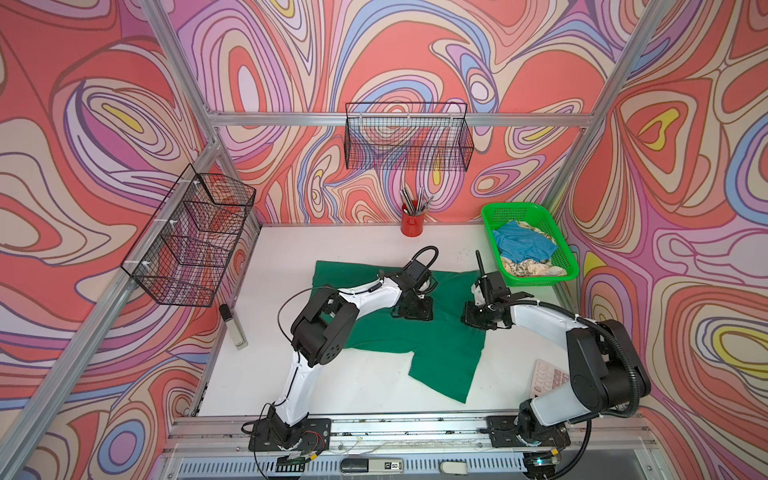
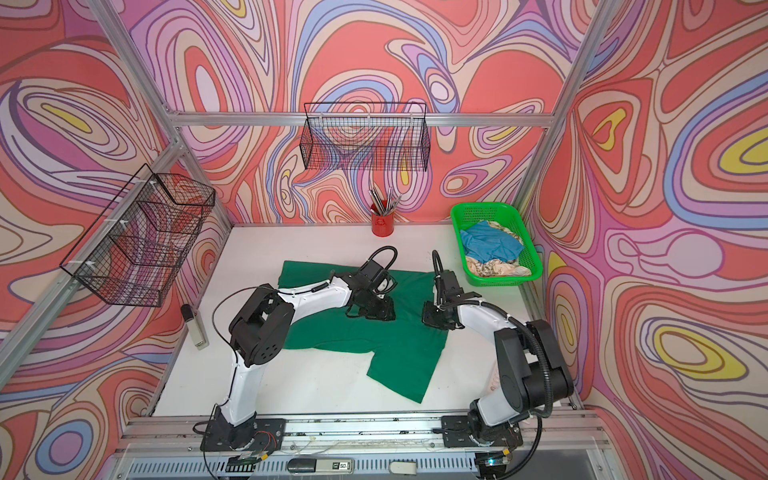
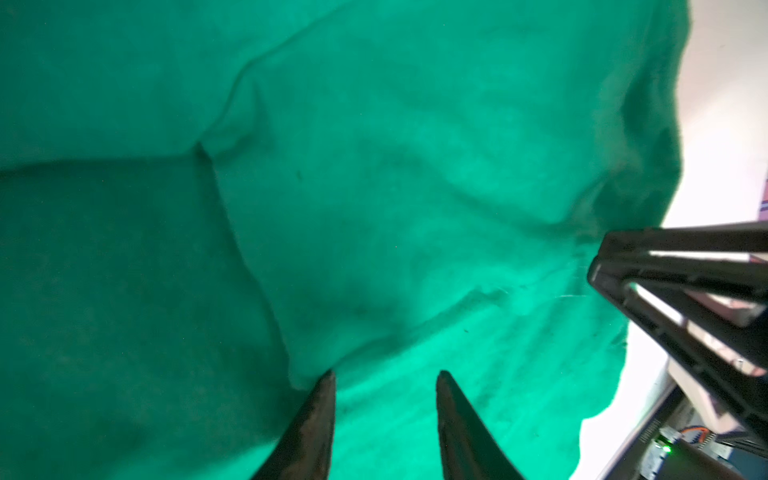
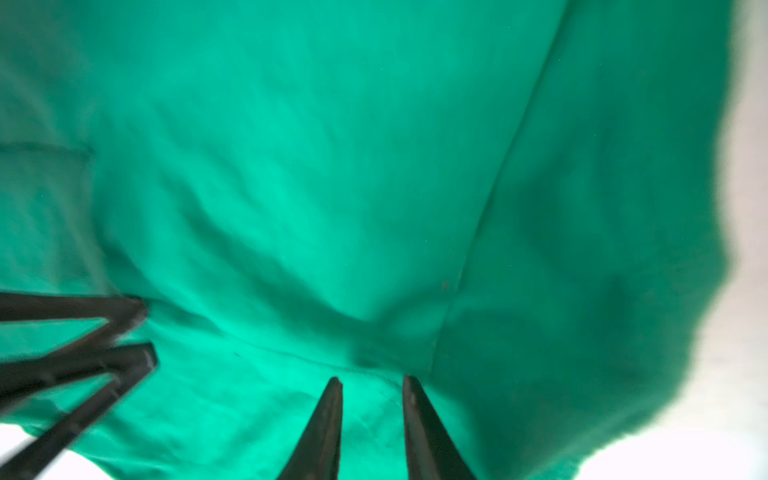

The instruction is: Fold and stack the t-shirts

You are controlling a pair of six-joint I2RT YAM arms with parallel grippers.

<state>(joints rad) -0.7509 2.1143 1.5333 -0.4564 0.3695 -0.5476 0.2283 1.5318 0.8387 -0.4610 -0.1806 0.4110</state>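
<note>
Left gripper point(image 3: 384, 374) and right gripper point(image 4: 372, 378) sit over the dark green t-shirt point(image 1: 440, 340), jaws apart, seemingly gripping nothing; bare tabletop point(image 1: 353, 382) borders its near edge.

- Both top views look down from high in front toward the rear wall point(image 1: 374, 62), sharing the whole table point(image 1: 353, 386).
- Both wrist views sit close above one dark green tee point(image 3: 415, 187).
</note>
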